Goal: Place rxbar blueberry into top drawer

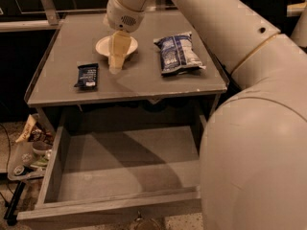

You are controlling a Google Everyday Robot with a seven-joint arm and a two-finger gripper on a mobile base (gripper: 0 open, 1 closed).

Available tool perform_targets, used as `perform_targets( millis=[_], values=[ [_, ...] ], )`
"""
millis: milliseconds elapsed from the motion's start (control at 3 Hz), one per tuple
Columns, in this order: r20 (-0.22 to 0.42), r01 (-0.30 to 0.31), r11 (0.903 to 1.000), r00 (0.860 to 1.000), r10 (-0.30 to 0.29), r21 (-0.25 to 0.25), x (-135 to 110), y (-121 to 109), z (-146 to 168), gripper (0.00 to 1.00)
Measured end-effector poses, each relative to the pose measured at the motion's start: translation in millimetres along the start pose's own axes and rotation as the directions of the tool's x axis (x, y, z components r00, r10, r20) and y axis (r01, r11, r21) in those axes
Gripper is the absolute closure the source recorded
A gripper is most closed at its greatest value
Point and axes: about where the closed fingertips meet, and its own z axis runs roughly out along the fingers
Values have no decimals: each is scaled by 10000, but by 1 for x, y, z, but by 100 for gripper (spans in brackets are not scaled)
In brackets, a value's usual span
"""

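Observation:
The rxbar blueberry, a small flat dark navy wrapper, lies on the left part of the grey tabletop. The top drawer is pulled open below the tabletop, and I see nothing in it. My gripper hangs above the tabletop, pointing down, just right of the bar and in front of a white bowl. It holds nothing that I can see.
A white bowl sits behind the gripper. A crinkled blue-and-white chip bag lies at the right of the tabletop. My large white arm fills the right side. Clutter lies on the floor left of the drawer.

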Motion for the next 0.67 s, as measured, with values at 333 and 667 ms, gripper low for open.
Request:
perform_targets(
  millis=[333, 667],
  values=[
    [36, 279, 9974, 9996, -278, -663, -18, -5, 28, 0],
    [49, 319, 9969, 9995, -316, -716, -21, -6, 30, 0]
  ],
)
